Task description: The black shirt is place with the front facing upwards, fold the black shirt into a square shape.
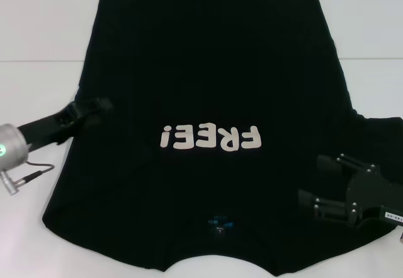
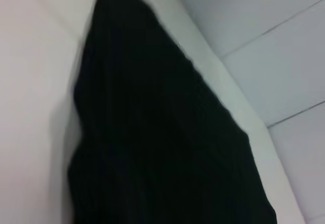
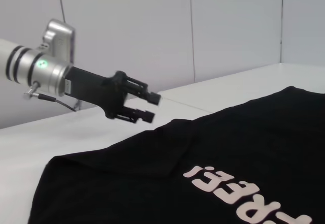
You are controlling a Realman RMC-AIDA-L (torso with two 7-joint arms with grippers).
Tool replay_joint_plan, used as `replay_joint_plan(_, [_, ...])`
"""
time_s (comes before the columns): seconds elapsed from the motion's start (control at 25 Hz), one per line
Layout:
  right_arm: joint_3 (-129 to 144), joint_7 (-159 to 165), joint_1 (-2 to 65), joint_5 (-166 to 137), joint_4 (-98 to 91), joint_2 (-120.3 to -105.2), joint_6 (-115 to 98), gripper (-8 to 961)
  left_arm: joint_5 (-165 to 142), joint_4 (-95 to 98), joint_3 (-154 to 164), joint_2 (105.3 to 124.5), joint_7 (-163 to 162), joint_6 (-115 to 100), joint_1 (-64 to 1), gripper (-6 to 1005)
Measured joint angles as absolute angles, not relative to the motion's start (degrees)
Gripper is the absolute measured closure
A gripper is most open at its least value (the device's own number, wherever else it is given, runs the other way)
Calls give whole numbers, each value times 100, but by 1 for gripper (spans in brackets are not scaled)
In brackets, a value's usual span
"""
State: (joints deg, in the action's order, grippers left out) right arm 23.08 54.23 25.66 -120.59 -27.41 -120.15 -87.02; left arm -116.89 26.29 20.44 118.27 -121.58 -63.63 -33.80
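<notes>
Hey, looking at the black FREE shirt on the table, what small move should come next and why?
Probably move the left gripper away from the left sleeve of the black short-sleeved cloth shirt, which is already folded in. Its fingers look open just above that sleeve. The shirt lies flat with its left sleeve folded in, and the right gripper hovers open over the other side.

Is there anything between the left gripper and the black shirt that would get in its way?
Nothing visible. The left gripper, jaws open, hovers just above the sleeve edge of the black cloth T-shirt spread on the white table.
</notes>
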Motion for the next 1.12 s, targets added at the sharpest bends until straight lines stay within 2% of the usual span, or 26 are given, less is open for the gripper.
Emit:
replay_joint_plan(0.08, [2261, 5506, 2567, -12059, -2737, -12014, -8635, 44, -11385, 2634, 2044, 11807, -11452, -6592, -3234, 439])
replay_joint_plan(0.4, [2049, 6517, 2547, -11994, -2901, -11960, -8520, 44, -11219, 2869, 2441, 11812, -7626, -8464, -2632, 271])
replay_joint_plan(0.56, [2004, 7774, 2513, -12003, -3395, -11933, -8516, 44, -11241, 3091, 2730, 11840, -6741, -9145, -2366, 179])
replay_joint_plan(0.68, [2049, 8946, 2456, -12048, -3856, -11833, -8543, 44, -11388, 3258, 2929, 11845, -6684, -9200, -2242, 105])
replay_joint_plan(0.84, [2083, 10709, 2340, -12186, -4435, -11500, -8984, 45, -11626, 3358, 3025, 11854, -6667, -9238, -2158, 82])
replay_joint_plan(1.0, [2092, 12793, 2351, -12812, -4908, -11043, -9634, 45, -11672, 3373, 3034, 11838, -6581, -9342, -2098, 84])
replay_joint_plan(1.12, [2093, 13809, 2404, -13228, -5066, -10816, -9920, 45, -11693, 3403, 3035, 11806, -6530, -9420, -2074, 85])
